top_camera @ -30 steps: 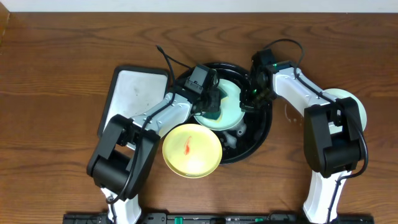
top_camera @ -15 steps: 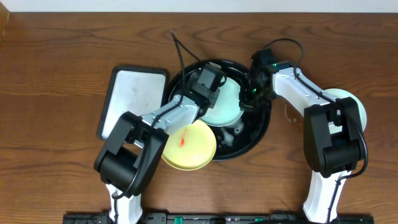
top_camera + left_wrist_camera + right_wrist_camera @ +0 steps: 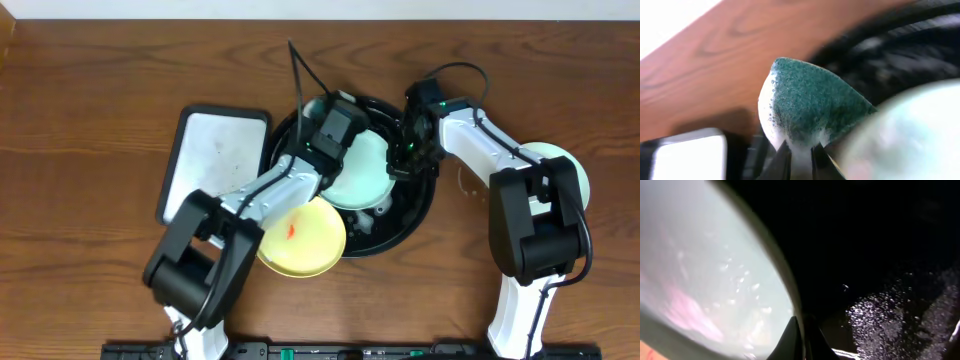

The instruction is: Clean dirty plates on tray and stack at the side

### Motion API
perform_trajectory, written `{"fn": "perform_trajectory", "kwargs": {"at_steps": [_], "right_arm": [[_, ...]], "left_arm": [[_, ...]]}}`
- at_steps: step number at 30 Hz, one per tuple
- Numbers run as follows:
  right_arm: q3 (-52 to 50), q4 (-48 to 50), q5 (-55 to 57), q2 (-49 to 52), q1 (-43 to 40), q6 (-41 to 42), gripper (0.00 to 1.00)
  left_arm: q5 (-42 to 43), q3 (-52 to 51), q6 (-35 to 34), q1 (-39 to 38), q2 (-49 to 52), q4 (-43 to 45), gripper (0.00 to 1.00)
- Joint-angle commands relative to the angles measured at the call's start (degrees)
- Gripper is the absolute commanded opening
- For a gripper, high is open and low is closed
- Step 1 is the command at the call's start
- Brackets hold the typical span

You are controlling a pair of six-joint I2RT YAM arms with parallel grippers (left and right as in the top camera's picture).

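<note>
Jaws: left gripper (image 3: 799, 152) clenched on green foamy sponge (image 3: 810, 100); right gripper (image 3: 801, 330) clamped on pale mint-green round plate (image 3: 365, 170) at three o'clock, still held steady after scrubbing.

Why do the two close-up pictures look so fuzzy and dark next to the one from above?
Left wrist: the green sponge is fairly sharp, the mint plate and black tray behind it blur. Right wrist: mostly dark tray with glinting droplets; the plate is too close to focus. Overhead: sharp, evenly lit.
</note>
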Motion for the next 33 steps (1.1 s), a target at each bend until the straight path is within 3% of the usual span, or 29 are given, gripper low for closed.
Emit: {"fn": "perform_trajectory", "kwargs": {"at_steps": [1, 8, 16, 24, 33], "right_arm": [[-1.0, -1.0, 6.4, 0.9, -0.3, -0.8, 0.01], [-1.0, -1.0, 7.1, 0.9, -0.3, -3.4, 0.01], [-0.1, 0.8, 8.9, 0.0, -0.1, -11.6, 0.01], [2.6, -1.4, 31.8, -11.6, 5.0, -14.3, 0.01], [2.6, 3.6, 60.7, -20.6, 16.4, -20.6, 0.01]], "left_arm": [[-4.3, 0.0, -0.8, 1.8, -6.2, -1.2, 0.08], [6.4, 0.0, -8.2, 7.1, -14.9, -13.9, 0.08], [24.0, 0.0, -15.6, 20.9, -15.6, -31.6, 0.08], [33.7, -0.7, -16.1, 31.6, -13.8, -34.2, 0.08], [33.8, -0.7, -16.3, 34.5, -13.8, -34.2, 0.09]]}}
